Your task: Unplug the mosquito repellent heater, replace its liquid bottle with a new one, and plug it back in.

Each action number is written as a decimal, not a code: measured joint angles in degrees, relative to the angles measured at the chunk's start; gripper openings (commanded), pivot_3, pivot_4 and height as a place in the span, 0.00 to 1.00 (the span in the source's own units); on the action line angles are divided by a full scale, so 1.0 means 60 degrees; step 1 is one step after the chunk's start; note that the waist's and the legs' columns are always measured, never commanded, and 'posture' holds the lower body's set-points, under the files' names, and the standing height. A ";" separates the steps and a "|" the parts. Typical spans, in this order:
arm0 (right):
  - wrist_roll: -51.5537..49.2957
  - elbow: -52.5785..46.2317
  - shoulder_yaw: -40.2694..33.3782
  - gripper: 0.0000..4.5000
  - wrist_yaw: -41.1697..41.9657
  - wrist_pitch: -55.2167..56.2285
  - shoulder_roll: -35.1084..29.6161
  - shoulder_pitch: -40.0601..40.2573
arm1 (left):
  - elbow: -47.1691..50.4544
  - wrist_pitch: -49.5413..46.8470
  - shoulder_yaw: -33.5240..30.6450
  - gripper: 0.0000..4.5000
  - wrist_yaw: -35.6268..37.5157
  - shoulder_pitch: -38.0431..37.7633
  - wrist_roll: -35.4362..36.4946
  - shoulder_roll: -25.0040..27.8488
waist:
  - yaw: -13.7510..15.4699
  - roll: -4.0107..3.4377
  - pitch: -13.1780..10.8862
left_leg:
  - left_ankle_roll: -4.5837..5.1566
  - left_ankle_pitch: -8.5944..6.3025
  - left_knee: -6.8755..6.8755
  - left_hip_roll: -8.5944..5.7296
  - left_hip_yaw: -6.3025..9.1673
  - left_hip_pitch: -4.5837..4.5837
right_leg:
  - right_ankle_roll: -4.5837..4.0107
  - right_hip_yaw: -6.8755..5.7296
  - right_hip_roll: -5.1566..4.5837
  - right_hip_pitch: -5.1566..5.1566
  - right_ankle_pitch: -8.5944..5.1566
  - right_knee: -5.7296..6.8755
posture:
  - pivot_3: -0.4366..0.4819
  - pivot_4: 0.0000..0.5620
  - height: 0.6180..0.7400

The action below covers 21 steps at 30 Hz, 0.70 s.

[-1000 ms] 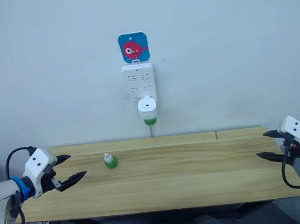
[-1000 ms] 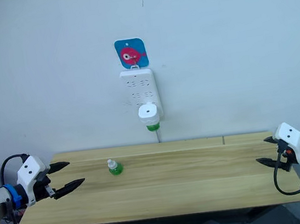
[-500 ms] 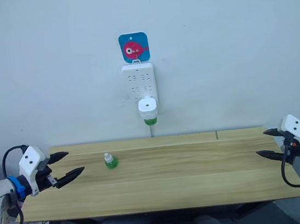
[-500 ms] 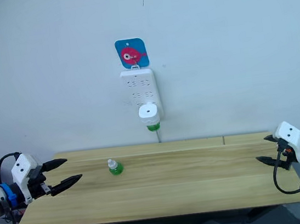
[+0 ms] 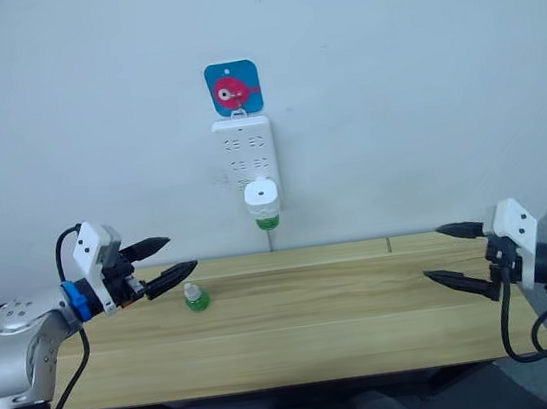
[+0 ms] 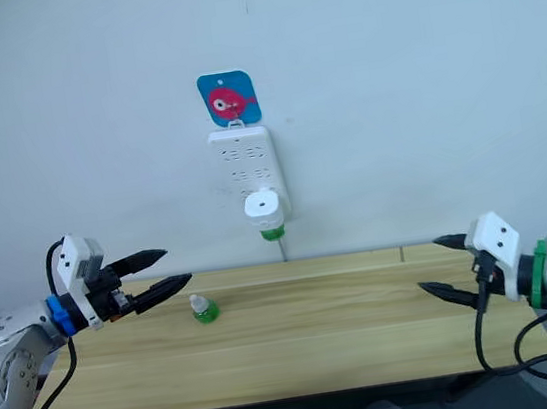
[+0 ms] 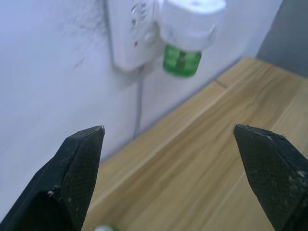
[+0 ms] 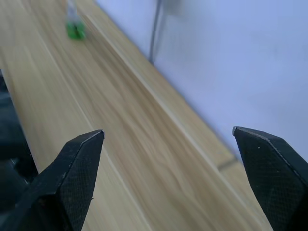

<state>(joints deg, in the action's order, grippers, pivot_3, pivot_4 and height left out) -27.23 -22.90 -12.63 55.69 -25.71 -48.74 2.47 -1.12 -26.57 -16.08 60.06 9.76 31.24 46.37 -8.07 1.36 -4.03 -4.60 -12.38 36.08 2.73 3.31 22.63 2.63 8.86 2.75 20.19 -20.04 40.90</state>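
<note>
The heater is sitting plugged into the bottom of the white strip on the far wall, with a green bottle hanging under it. Below the pink-and-blue sticker, nothing on the wall is changing apart from a slight shift of the whole view.

The new bottle is standing upright on the wooden surface, left of centre and toward the far edge, in the same spot as a second ago.

The left claw is rising and reaching inward: a second ago it was hanging low off the surface's left edge, and now it is hovering just left of the new bottle and a little above it, not touching it. Its fingers are spread wide and holding nothing; its wrist view is looking at the heater and its hanging bottle.

The right claw is also moving in from the right edge, now hovering over the right part of the surface, well apart from the bottle. Its fingers are wide open and empty.
</note>
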 measured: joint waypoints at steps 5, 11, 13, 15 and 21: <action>-0.1506 -0.1295 -0.0024 0.99 -0.1102 -0.1732 0.0431 -0.1113 | -0.0045 -0.0379 0.0022 1.00 -0.0148 0.0713 0.0064 -0.0100 | -0.0276 0.0008 -0.0013 | 0.0000 0.0000 -0.0001 -0.0002 0.0002 0.0009 | 0.0000 0.0000 0.0000 0.0004 0.0000 -0.0005 | 0.29 0.09 1.00; -0.2518 -0.1990 -0.0061 1.00 -0.2043 -0.2765 0.0649 -0.1646 | -0.0603 -0.0486 0.0247 0.74 -0.0135 0.1518 0.0009 -0.0353 | -0.0359 0.0009 -0.0031 | 0.0000 -0.0002 -0.0007 -0.0004 0.0022 0.0030 | 0.0003 -0.0014 0.0002 0.0011 -0.0001 -0.0023 | 0.27 0.10 1.00; -0.2639 -0.2085 -0.0067 1.00 -0.2196 -0.2910 0.0649 -0.1624 | -0.0814 -0.0448 0.0375 0.74 -0.0146 0.1649 -0.0075 -0.0408 | -0.0381 0.0010 -0.0043 | 0.0000 -0.0002 -0.0007 -0.0004 0.0024 0.0034 | 0.0004 -0.0016 0.0001 0.0011 -0.0002 -0.0026 | 0.27 0.11 1.00; -0.2812 -0.2229 -0.0069 1.00 -0.2321 -0.2994 0.0669 -0.1615 | -0.1222 -0.0223 0.0485 0.74 -0.0211 0.2005 -0.0244 -0.0612 | -0.0390 0.0023 -0.0071 | 0.0000 -0.0002 -0.0006 -0.0005 0.0031 0.0035 | 0.0003 -0.0020 0.0002 0.0011 -0.0002 -0.0024 | 0.26 0.11 1.00; -0.3112 -0.2575 -0.0068 1.00 -0.2772 -0.3192 0.0723 -0.1613 | -0.2835 0.0647 0.0887 0.74 -0.0275 0.3114 -0.0852 -0.1077 | -0.0525 0.0049 -0.0113 | 0.0000 -0.0002 -0.0005 -0.0007 0.0032 0.0035 | 0.0004 -0.0021 0.0002 0.0009 -0.0002 -0.0025 | 0.24 0.12 1.00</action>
<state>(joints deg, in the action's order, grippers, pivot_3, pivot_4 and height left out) -45.90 -38.35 -13.04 39.06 -44.86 -44.40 -7.21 -18.13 -22.69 -10.76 58.41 28.45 26.13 39.90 -11.22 1.66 -4.71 -4.60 -12.39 36.05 2.69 3.51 22.84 2.66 8.73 2.76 20.25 -20.04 40.75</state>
